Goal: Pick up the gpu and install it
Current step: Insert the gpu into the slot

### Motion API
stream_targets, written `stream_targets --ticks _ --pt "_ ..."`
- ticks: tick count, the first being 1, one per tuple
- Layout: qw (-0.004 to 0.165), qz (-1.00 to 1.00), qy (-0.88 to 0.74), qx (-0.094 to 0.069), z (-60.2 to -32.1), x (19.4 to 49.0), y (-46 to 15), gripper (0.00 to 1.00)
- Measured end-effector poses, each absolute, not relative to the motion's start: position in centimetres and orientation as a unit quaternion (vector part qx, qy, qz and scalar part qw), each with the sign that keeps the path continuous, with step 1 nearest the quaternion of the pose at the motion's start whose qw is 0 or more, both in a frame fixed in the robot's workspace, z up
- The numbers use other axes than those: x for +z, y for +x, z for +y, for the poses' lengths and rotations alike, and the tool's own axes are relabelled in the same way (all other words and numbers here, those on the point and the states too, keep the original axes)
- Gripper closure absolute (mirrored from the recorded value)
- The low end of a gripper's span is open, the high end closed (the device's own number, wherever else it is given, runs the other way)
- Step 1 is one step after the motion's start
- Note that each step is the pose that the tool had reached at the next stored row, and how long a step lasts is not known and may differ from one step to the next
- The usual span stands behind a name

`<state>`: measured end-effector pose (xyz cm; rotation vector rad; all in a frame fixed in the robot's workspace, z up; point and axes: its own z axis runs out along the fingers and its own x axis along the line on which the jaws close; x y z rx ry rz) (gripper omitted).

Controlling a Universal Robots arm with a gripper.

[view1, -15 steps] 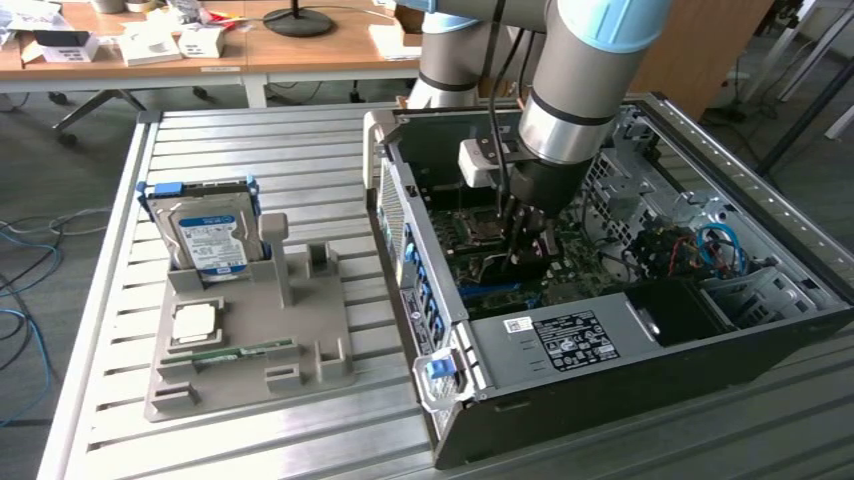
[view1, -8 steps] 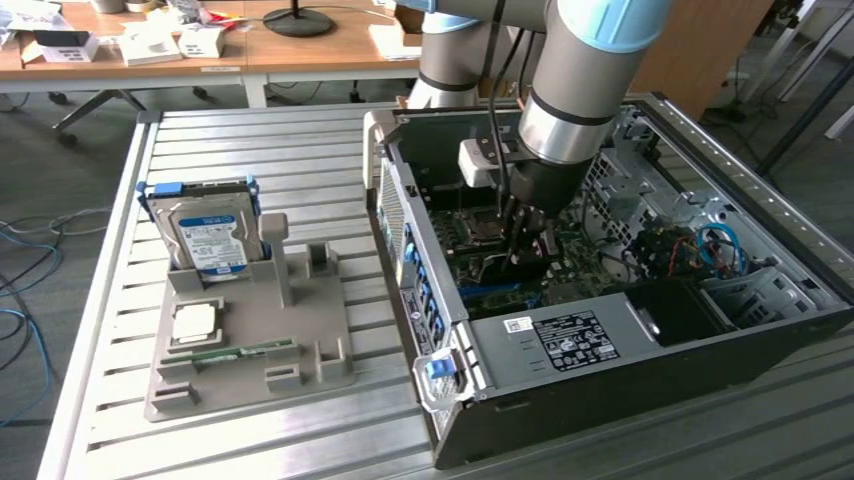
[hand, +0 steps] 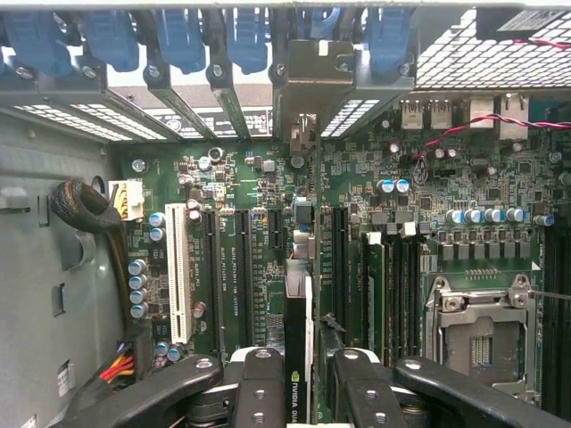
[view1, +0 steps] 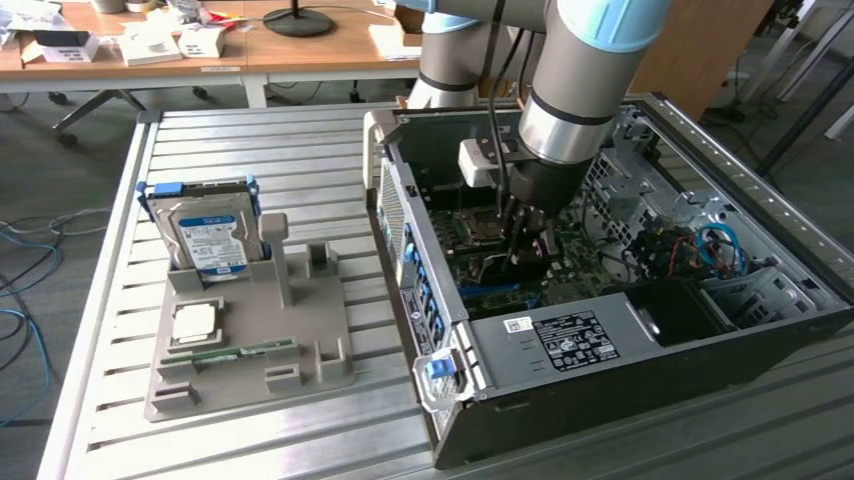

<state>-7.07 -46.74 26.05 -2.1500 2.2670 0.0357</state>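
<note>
Holding the gpu edge-on above the motherboard, the gripper jaws pinch it; misalignment with the slot could jam its bracket.

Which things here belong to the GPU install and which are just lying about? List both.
Part of the job:
- gpu, edge-on between the fingers of the gripper, over the motherboard
- open computer case

Lying about:
- hard drive, upright in the grey holder
- memory stick on that holder
</note>
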Motion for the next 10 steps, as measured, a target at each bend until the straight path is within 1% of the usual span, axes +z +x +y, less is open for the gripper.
stream_targets --ticks 10 --pt "0.007 0.727 -0.686 0.01 -46.74 26.05 -7.07 0.74"
